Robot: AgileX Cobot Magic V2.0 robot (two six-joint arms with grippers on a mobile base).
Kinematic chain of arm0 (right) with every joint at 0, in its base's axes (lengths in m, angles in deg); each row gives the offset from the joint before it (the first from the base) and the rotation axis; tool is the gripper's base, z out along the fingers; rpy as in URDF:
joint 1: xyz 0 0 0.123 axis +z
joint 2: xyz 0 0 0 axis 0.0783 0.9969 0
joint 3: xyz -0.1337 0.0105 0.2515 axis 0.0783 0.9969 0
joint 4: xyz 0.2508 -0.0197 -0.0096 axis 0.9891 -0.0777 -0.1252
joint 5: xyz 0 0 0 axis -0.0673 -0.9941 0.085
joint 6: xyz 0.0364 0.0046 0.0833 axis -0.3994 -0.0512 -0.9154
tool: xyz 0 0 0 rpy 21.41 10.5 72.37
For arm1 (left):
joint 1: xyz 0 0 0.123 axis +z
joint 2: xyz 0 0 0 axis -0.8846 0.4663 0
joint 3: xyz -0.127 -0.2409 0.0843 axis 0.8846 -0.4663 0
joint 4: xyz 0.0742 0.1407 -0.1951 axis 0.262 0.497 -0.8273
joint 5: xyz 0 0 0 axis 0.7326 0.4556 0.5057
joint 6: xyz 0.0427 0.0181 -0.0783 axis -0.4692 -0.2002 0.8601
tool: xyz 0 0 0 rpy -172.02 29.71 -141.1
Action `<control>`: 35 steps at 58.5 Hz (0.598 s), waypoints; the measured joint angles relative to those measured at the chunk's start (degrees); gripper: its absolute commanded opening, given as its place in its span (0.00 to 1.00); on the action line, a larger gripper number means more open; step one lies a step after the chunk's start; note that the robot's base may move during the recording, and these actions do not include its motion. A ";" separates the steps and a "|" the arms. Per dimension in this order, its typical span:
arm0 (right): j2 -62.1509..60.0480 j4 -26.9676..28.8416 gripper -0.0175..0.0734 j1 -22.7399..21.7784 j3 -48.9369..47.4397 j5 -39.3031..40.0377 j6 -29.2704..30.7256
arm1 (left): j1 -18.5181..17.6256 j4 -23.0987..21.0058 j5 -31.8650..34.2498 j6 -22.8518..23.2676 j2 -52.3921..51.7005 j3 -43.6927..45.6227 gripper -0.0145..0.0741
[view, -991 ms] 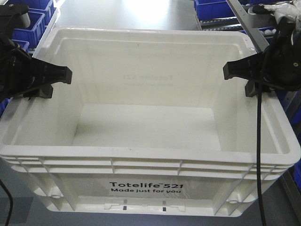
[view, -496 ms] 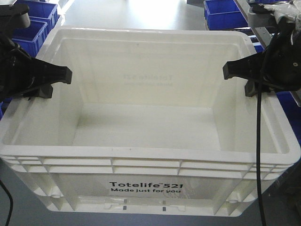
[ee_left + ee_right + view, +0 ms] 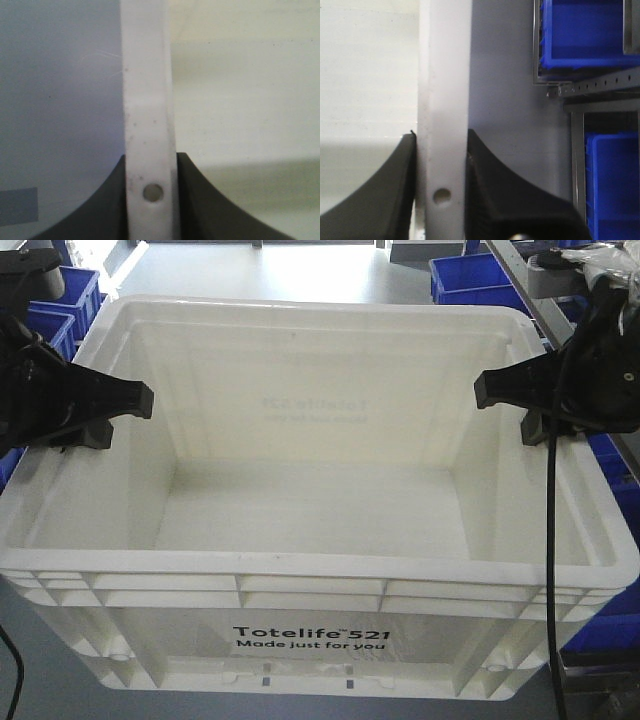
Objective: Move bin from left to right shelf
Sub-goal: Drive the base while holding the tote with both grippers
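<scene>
Blue bins (image 3: 478, 282) lower now; bin (image 3: 320, 576) rims apparently inside left tool (image 3: 110, 418), right tool (image 3: 512, 408).

We're calling this one a warehouse or stockroom, some kind of storage and logistics floor. Blue plastic bins (image 3: 478, 280) sit in rows at both upper corners of the front view. The right wrist view shows more of them slotted into a metal rack (image 3: 600, 86) made of perforated steel angle, the punched-hole stuff we all know from industrial shelving. The floor (image 3: 260, 265) is smooth plain grey with glare on it from bright light. The big white tote (image 3: 310, 585), with its ribbed rim and printed "Totelife 521" label, looks to us like a stock-handling crate too.
</scene>
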 measured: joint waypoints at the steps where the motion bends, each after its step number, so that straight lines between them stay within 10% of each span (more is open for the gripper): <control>1: 0.00 0.00 0.21 0.00 0.00 0.00 0.00 | 0.00 0.00 0.00 0.00 0.00 0.00 0.16; 35: 0.00 0.00 0.21 0.00 0.00 0.00 0.00 | 0.00 0.00 0.00 0.00 0.00 0.00 0.16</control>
